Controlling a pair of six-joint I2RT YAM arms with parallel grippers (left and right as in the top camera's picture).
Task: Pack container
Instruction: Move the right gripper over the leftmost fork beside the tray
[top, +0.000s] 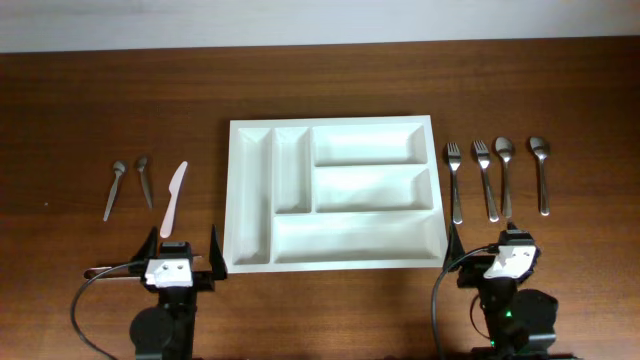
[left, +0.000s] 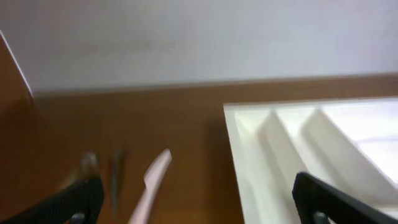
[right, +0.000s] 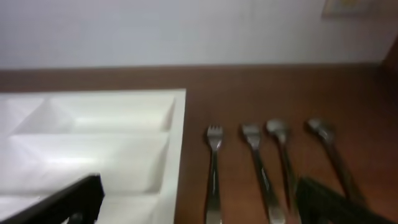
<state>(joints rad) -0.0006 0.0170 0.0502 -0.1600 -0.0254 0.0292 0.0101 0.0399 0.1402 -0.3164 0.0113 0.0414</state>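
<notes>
The white container (top: 250, 200), a five-compartment cutlery tray, lies at the table's middle with nothing in it; it also shows in the left wrist view (left: 261, 155) and the right wrist view (right: 177, 124). Left of it lie two small spoons (top: 115, 188), (top: 145, 178) and a white plastic knife (top: 174, 198). Right of it lie two forks (top: 455, 180), (top: 485, 178) and two spoons (top: 503, 175), (top: 541, 172). My left gripper (top: 178, 245) is open and empty near the front edge, in front of the knife (left: 152, 186). My right gripper (top: 492, 238) is open and empty, just short of the fork handles (right: 212, 168).
The wooden table (top: 80, 110) runs to a white wall at the back. Black cables loop beside both arm bases at the front edge.
</notes>
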